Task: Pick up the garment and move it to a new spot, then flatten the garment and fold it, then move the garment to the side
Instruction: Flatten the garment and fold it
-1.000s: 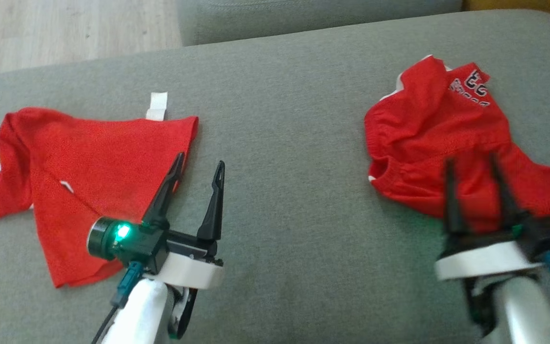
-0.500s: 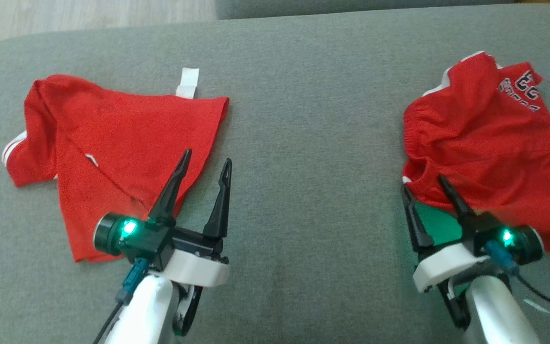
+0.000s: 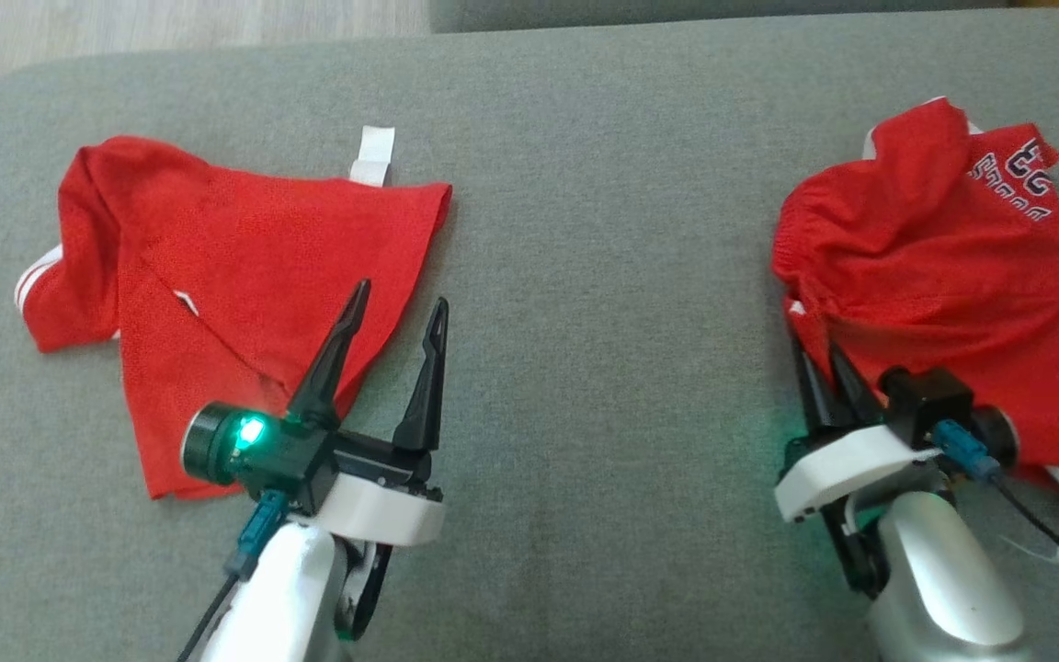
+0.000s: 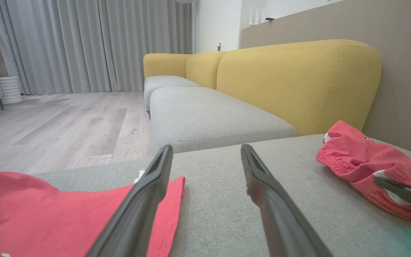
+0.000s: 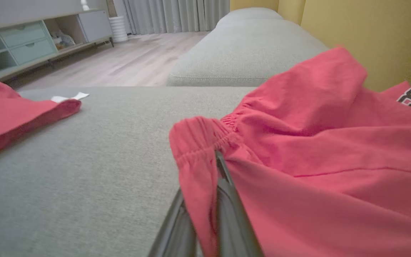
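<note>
A crumpled red garment (image 3: 943, 267) with an elastic waistband and dark lettering lies at the right of the grey cushion (image 3: 603, 276). My right gripper (image 3: 816, 354) is shut on its near left edge. In the right wrist view the waistband fold of the garment (image 5: 316, 142) is pinched between that gripper's (image 5: 212, 171) fingers. My left gripper (image 3: 401, 294) stands open at the left, its fingers over the right edge of a second red garment (image 3: 235, 285), with nothing between them. The left wrist view shows that gripper (image 4: 207, 150) open above the cushion.
The second red garment lies spread flat with a white tag (image 3: 373, 156) at its far edge. Wooden floor (image 3: 171, 23) lies beyond the cushion's far left. A yellow sofa back (image 4: 298, 78) and another grey cushion (image 4: 209, 117) stand beyond.
My right gripper has closed on the near left edge of the right garment, bunching the waistband. The left gripper has stayed open in place. The head camera shifted slightly.
</note>
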Motion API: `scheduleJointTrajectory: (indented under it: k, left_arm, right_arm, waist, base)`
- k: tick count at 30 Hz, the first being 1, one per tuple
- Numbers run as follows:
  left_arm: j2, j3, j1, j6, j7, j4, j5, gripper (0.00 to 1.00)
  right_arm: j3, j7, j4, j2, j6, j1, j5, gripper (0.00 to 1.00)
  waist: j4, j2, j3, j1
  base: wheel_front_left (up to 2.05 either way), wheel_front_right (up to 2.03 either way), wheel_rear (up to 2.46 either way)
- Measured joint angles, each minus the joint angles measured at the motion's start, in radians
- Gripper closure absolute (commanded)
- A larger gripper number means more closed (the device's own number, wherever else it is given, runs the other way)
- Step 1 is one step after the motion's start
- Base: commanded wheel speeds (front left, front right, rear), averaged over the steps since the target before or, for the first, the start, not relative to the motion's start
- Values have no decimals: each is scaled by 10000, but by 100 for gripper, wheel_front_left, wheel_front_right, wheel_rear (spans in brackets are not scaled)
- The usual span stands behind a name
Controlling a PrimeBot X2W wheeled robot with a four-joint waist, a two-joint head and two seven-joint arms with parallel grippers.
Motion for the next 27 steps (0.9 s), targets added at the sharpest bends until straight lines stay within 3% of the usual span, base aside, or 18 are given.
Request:
scheduleJointTrajectory:
  k: [12, 17, 27]
  left_arm:
    - [-19, -46, 46, -46, 0, 56, 0, 0]
    - [-21, -94, 166, -121, 0, 88, 0, 0]
    - [-23, -132, 247, -130, 0, 84, 0, 0]
  right_arm:
    - [3290, 29, -740, -71, 0, 3, 2234, 100]
    - [4648, 529, -918, -98, 0, 0, 3204, 100]
    - [5018, 719, 180, -408, 0, -776, 3906, 100]
  waist:
    - [-121, 0, -584, -1]
    - [0, 0, -741, -1]
    - [220, 0, -538, -1]
  base:
    - [0, 0, 0]
    - [0, 0, 0]
    - [0, 0, 0]
